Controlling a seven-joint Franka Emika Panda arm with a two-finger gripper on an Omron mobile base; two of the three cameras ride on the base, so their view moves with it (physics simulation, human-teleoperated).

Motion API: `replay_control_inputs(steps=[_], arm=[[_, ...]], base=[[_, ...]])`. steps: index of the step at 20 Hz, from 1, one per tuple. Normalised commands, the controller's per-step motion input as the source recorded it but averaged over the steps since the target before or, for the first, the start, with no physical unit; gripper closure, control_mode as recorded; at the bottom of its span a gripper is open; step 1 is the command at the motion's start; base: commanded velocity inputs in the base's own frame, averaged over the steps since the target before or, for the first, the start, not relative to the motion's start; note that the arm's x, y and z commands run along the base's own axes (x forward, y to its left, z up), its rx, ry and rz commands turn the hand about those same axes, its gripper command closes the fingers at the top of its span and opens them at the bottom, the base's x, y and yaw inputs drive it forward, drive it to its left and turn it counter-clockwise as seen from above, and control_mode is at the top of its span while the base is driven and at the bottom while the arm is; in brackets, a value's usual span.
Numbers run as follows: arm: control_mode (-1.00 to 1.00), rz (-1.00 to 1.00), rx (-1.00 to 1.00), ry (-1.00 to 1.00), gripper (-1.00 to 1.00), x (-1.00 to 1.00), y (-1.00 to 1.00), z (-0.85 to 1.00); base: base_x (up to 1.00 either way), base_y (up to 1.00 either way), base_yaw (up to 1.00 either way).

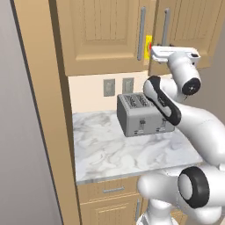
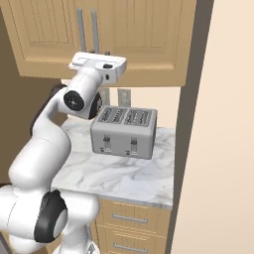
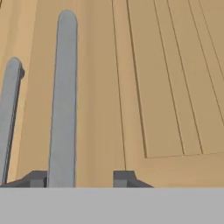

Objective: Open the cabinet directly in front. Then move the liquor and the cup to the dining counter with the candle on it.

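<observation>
Base views flank the arm, sharing the toaster; hand view hugs the cabinet door

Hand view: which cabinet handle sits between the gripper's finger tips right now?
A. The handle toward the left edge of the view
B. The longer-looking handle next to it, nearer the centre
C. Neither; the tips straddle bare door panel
B: the bar handle runs down between the two finger tips of the gripper; the other handle lies outside them, on the cabinet.
</observation>
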Motion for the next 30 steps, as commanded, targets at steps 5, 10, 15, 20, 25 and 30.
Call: replay_control_inputs(steps=[5,10,15,20,25,30], arm=[[-1.0,-0.26,0.07,-0.02,1.0,-0.93,-0.8,0.14],[-1.0,-0.32,0.09,0.0,1.0,-0.81,-0.91,0.06],[-1.0,-0.32,0.11,0.0,1.0,-0.73,-0.99,0.01],[-1.0,-0.05,0.02,-0.01,-1.0,-0.22,-0.18,0.02],[-1.0,0.0,-0.03,-0.08,-1.0,-0.92,0.16,-0.01],[-1.0,0.0,-0.03,-0.02,-1.0,-0.98,0.48,0.0]], base=[[0.0,0.0,0.0],[0.0,0.0,0.0],[0.0,0.0,0.0],[0.0,0.0,0.0],[0.0,0.0,0.0],[0.0,0.0,0.0]])
